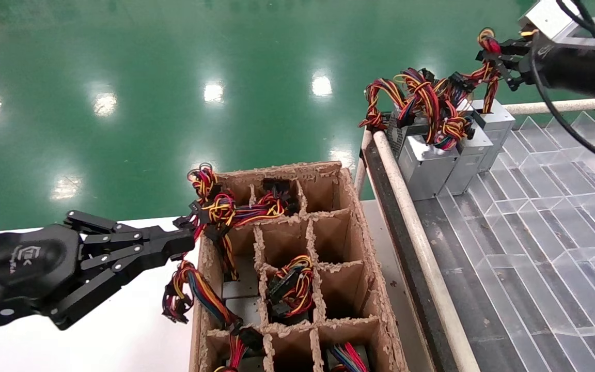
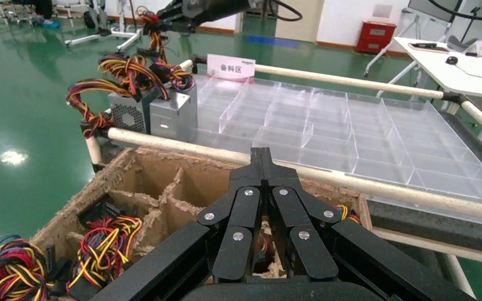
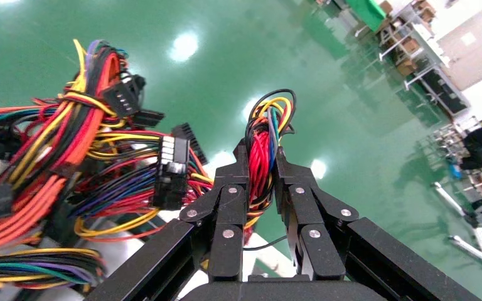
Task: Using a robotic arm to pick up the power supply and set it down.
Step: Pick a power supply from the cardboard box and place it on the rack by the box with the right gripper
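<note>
Three silver-grey power supplies stand side by side in the far corner of the clear tray [image 1: 550,170]. The right one is the power supply [image 1: 496,121] whose red, yellow and black wire bundle [image 3: 260,135] rises into my right gripper [image 1: 504,64], which is shut on it above the tray. The right wrist view shows the fingers [image 3: 285,175] clamped on the wires. My left gripper [image 1: 186,240] is all black and shut, with nothing between its tips [image 2: 262,157]. It hovers at the near left rim of the cardboard box [image 1: 351,217], beside a loose wire bundle [image 1: 220,209].
The cardboard box has divided cells, and several hold more supplies with wire bundles [image 1: 292,284]. A pale rail [image 1: 416,227] runs between the box and the tray. The other two supplies [image 1: 426,165] lean by the rail. A white table [image 1: 122,330] lies under my left arm, with green floor beyond.
</note>
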